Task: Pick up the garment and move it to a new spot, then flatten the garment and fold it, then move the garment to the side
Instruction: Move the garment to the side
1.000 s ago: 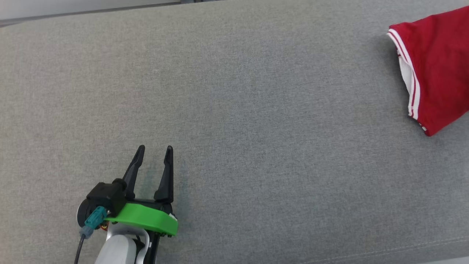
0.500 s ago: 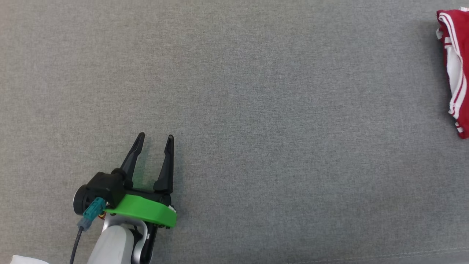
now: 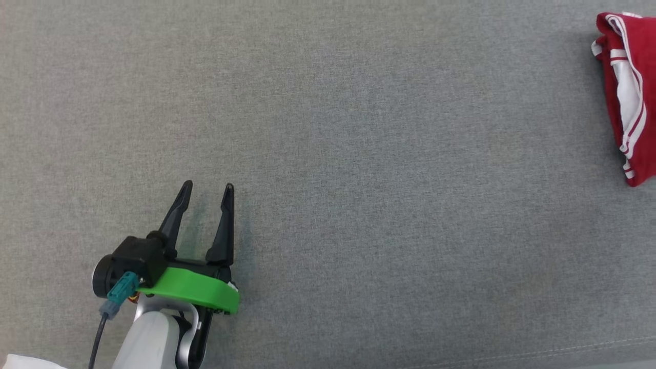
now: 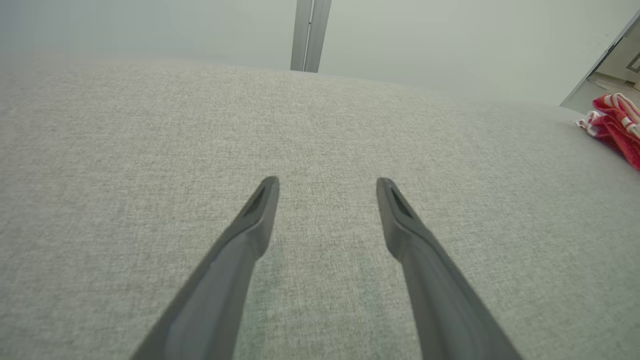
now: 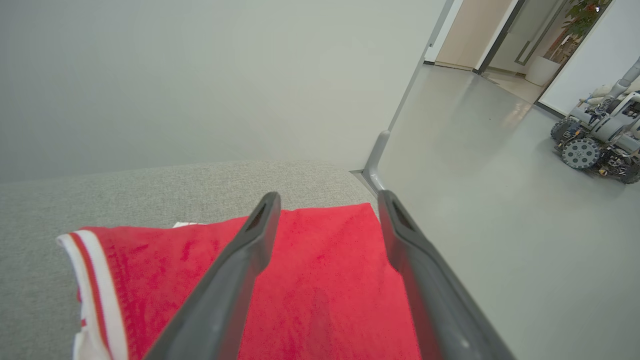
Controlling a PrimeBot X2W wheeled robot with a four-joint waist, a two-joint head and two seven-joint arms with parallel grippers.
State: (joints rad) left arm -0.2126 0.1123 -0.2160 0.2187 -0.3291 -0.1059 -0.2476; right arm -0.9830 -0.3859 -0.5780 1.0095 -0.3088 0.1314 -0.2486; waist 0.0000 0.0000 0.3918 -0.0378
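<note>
Left gripper point(image 3: 208, 184): fingers spread, holding nothing, low over the bare grey table point(image 3: 359, 154), well apart from the garment point(image 3: 643, 77).
Right gripper point(image 5: 327, 195): fingers apart, gripping nothing, poised over the garment.
Garment: red with white trim, lying in flat layers at the table's right end.
Progress: you seem near the end; it looks folded and set aside.
Hidden: the head view cuts the garment off, so you cannot judge the fold's neatness.

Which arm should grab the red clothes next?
Right, probably. The right gripper is open just above the garment, while the left gripper is open far off across the gray cushion.
</note>
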